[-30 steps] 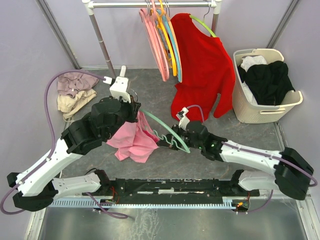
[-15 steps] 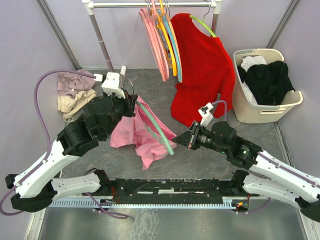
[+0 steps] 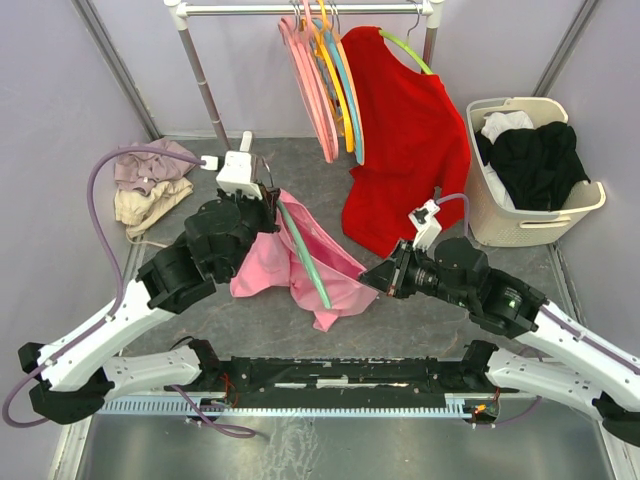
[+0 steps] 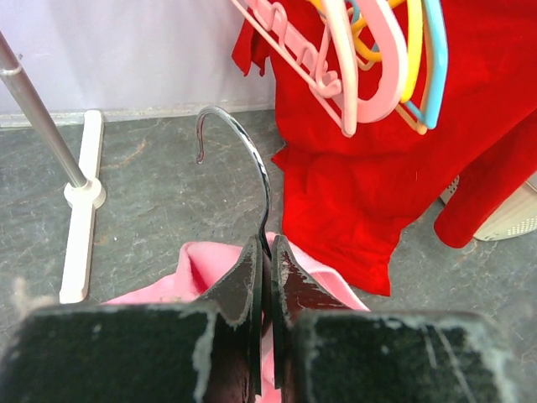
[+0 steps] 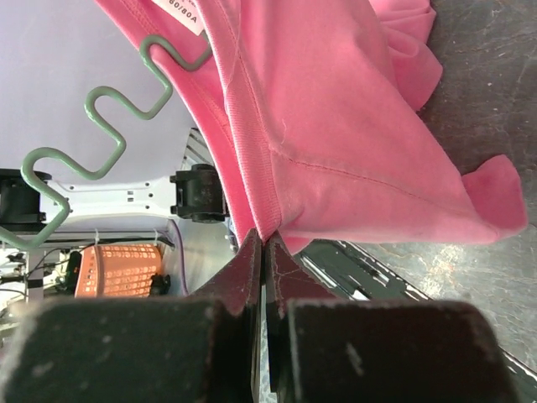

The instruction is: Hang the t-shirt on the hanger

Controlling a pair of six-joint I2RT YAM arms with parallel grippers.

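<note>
Both arms meet at the pink t-shirt (image 3: pixel 340 265), draped mid-table over the mint hanger (image 3: pixel 305 255); its long bar slants toward me from my left gripper (image 4: pixel 264 252), clamped on the metal hook (image 4: pixel 262 172), while my right gripper (image 5: pixel 262 243) pinches the ribbed edge just right of it

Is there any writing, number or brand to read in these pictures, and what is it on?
"60/80A": on the white tag of the pink t-shirt, right wrist view; cut off at the picture's edge, so it may be longer.
Nothing else is readable anywhere.
</note>
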